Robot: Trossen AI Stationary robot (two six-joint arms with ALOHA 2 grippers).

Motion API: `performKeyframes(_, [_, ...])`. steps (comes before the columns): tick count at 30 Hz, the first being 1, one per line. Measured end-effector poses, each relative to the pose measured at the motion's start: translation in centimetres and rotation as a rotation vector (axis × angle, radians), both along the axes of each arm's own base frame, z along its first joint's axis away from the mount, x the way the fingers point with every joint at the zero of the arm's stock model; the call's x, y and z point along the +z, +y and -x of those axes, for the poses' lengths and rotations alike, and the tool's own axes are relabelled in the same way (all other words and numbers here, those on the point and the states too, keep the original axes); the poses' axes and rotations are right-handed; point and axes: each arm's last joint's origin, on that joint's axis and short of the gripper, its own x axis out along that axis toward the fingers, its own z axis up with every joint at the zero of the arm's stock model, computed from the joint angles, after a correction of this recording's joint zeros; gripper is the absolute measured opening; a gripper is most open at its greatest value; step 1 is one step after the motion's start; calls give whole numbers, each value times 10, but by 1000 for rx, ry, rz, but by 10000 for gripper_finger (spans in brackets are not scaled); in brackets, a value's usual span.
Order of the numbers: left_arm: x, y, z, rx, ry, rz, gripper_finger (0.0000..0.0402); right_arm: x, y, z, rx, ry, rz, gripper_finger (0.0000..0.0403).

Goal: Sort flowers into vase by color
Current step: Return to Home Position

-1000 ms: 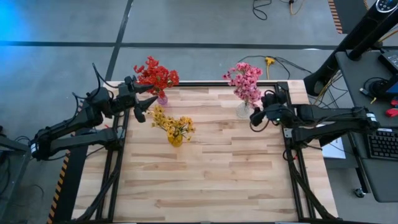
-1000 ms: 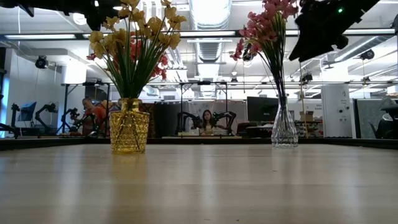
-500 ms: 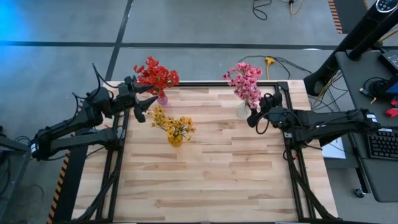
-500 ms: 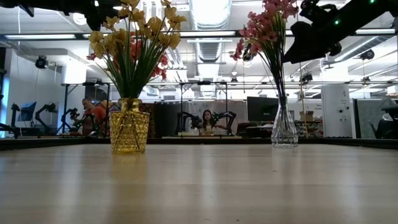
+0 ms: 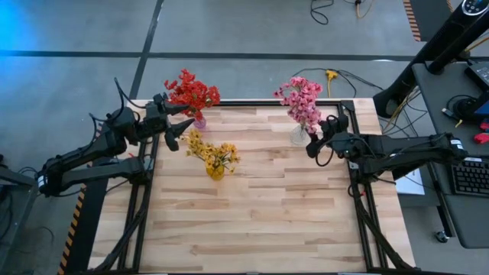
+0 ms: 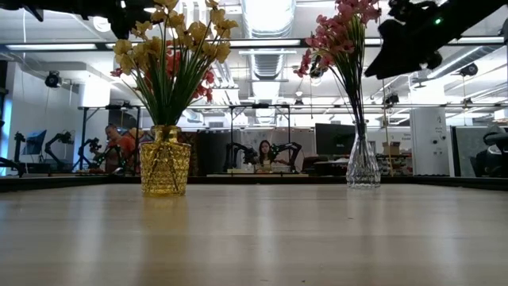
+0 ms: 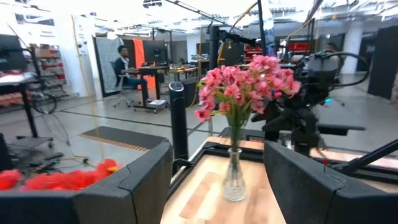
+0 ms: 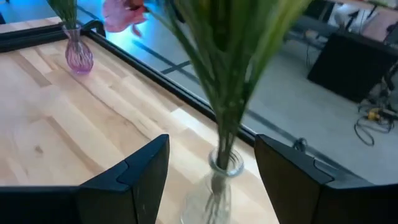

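Three bunches stand upright in vases. Red flowers (image 5: 191, 92) sit in a small purple vase (image 5: 199, 121) at the far left. Yellow flowers (image 5: 210, 151) fill a yellow glass vase (image 6: 165, 171). Pink flowers (image 5: 300, 99) have their stems in a clear vase (image 5: 299, 136) at the far right. My left gripper (image 5: 174, 126) hangs open beside the red bunch, by the table's left edge. My right gripper (image 5: 312, 143) is open just right of the clear vase; in its wrist view the fingers stand either side of the green stems (image 8: 227, 118) and touch nothing.
The near half of the wooden table (image 5: 260, 221) holds nothing. A black frame rail (image 5: 267, 104) runs along the far edge. A desk with a keyboard (image 5: 467, 176) stands right of the table. People sit in the room beyond (image 6: 262, 155).
My right gripper has shifted slightly toward the pink stems and down, then eased back up and to the right, staying open. The flowers and vases have not moved.
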Motion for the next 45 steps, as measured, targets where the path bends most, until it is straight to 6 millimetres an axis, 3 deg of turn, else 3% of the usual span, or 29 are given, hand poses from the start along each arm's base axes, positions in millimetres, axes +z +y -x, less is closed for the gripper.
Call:
performKeyframes(5, [3,-5,-1,-42,-33,35,233,17,5,12,26,14,-35,226])
performKeyframes(8, [17,-11,-1,-88,-75,41,233,25,9,18,92,13,-74,226])
performKeyframes(12, [36,-24,1,-178,-99,10,233,24,16,23,213,26,-89,226])
performKeyframes(17, [37,-41,3,-276,-87,-44,233,23,25,28,332,17,-23,226])
performKeyframes(24, [3,-47,16,-244,-82,-23,233,32,31,55,583,-248,134,226])
performKeyframes(29, [-25,-48,23,-255,-168,-48,233,12,30,64,618,-361,217,226])
performKeyframes(39, [-50,-52,50,-321,-242,-99,233,-21,29,77,671,-489,301,226])
performKeyframes(45, [-83,-53,49,-355,-234,-103,233,-41,31,74,711,-526,299,226])
